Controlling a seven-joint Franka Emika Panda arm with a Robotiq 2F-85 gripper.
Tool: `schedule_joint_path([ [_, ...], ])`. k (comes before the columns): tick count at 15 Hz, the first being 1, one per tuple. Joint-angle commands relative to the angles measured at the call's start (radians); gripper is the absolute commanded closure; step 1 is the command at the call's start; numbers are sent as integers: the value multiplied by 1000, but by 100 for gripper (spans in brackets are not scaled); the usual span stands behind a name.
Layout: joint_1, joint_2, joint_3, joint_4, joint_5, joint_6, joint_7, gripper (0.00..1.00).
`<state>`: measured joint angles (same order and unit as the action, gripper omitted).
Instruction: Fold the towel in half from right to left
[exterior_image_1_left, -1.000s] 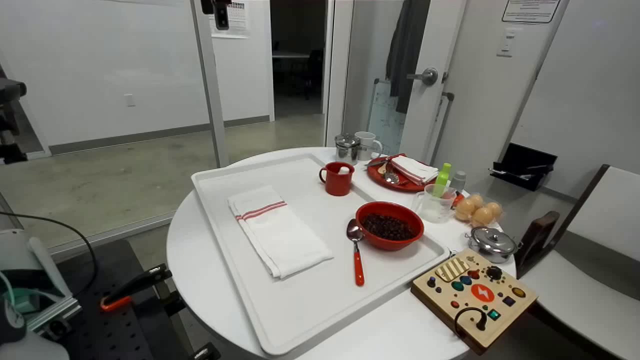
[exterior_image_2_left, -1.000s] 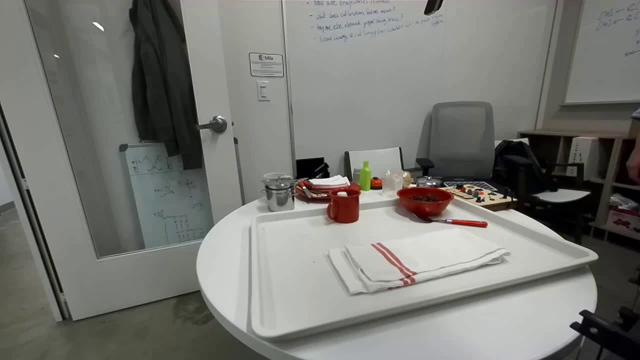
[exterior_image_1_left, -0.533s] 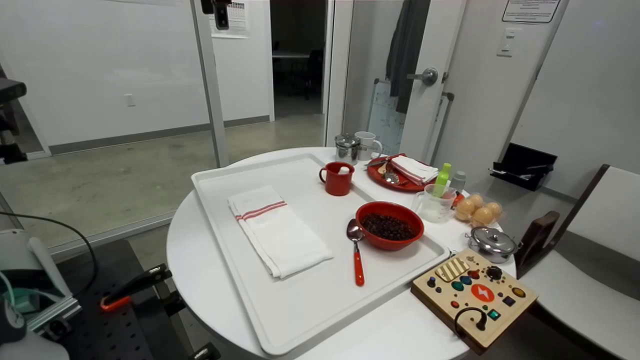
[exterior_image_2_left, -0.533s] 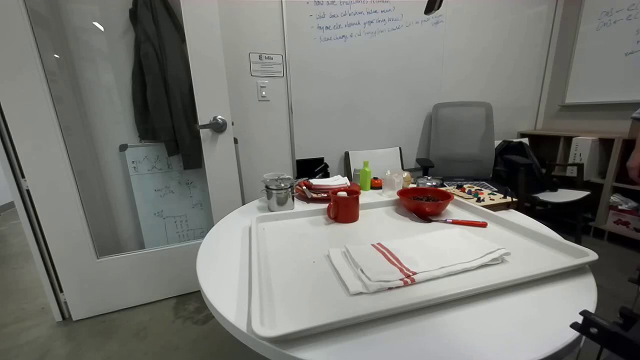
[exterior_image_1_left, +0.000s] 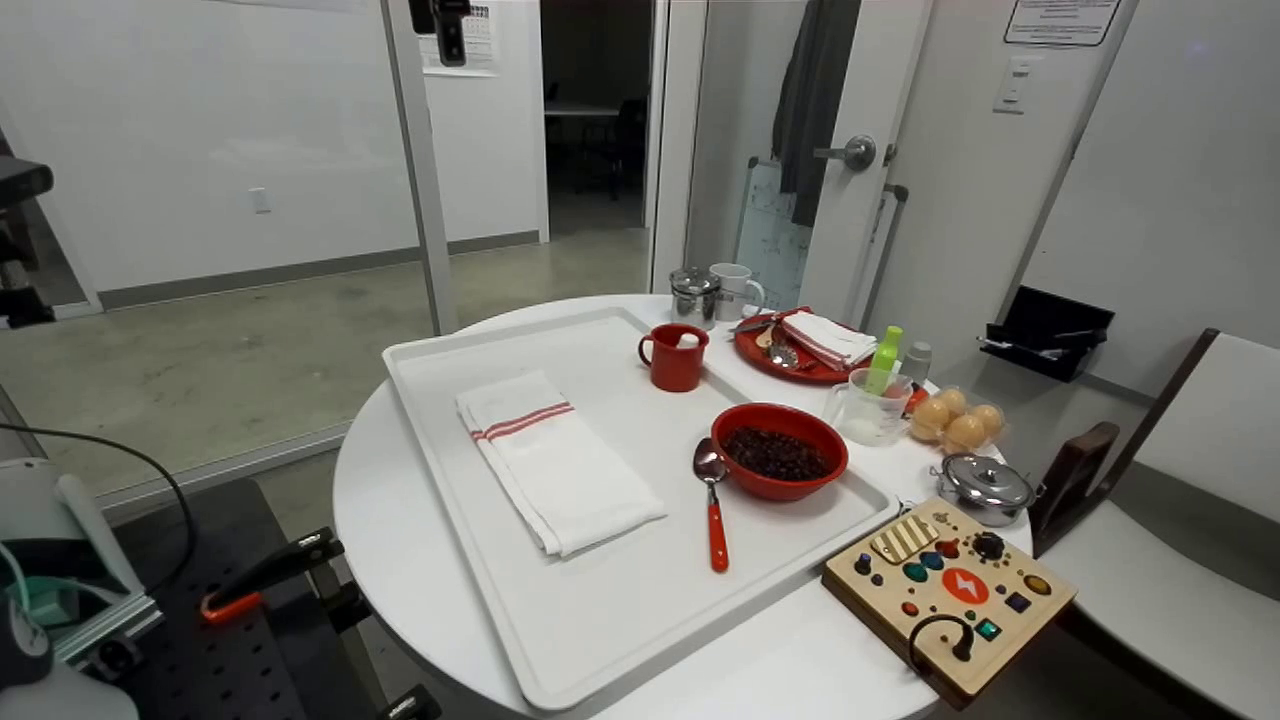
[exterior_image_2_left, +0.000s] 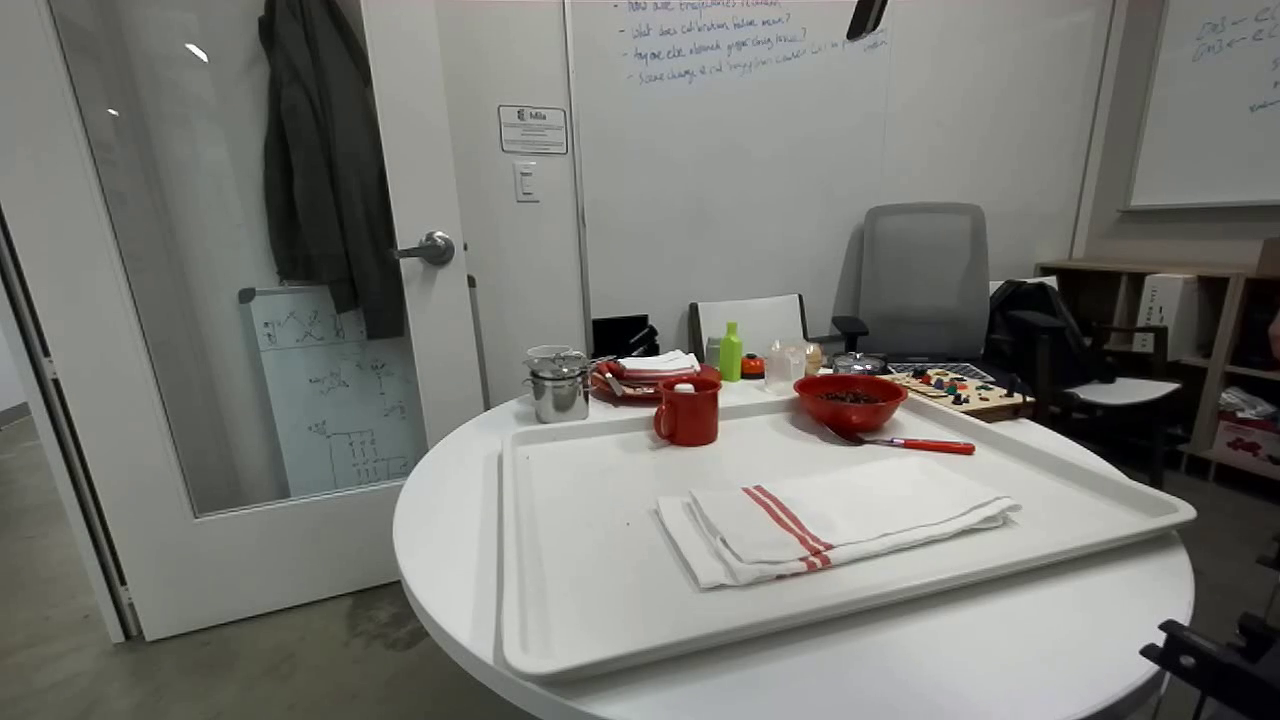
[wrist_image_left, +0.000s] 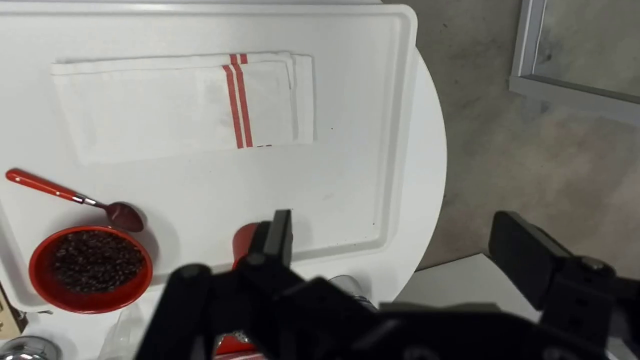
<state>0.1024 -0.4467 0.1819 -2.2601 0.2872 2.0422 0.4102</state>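
Wall sign (exterior_image_2_left: 533, 130) with “Mila” legible, striped white towel (wrist_image_left: 165, 107) folded on the tray (wrist_image_left: 345, 190), tool (wrist_image_left: 392, 217) spread wide.

Matt cloth towel (exterior_image_1_left: 562, 465) — smooth, plastic-looking tray (exterior_image_1_left: 610, 615) — glossy metal pot (exterior_image_1_left: 988, 490)

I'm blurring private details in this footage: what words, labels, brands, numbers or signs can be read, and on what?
"Mila", on the wall sign; its smaller print is illegible.
"what does calibration failure mean?", probably, on the whiteboard.
"Anyone else", opening its next line.
"Scene change", probably, opening the line below; other words there are unclear.
A white lightning bolt, no letters, on the button box.
Too small or blurred: calendar, corner board, small board, shelf box.
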Motion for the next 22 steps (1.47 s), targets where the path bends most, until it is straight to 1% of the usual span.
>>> schedule_joint_path([
  [1, -17, 24, -14, -40, 1, 85, -19, 0],
  [5, -46, 81, -35, -90, -6, 178, -12, 0],
  [8, -68, 147, -64, -126, -4, 242, -27, 0],
  [13, -97, 266, -104, -150, -17, 304, -19, 0],
  [17, -125, 360, -134, -173, -63, 352, 3, 0],
  [22, -152, 490, -188, -190, -127, 367, 36, 0],
])
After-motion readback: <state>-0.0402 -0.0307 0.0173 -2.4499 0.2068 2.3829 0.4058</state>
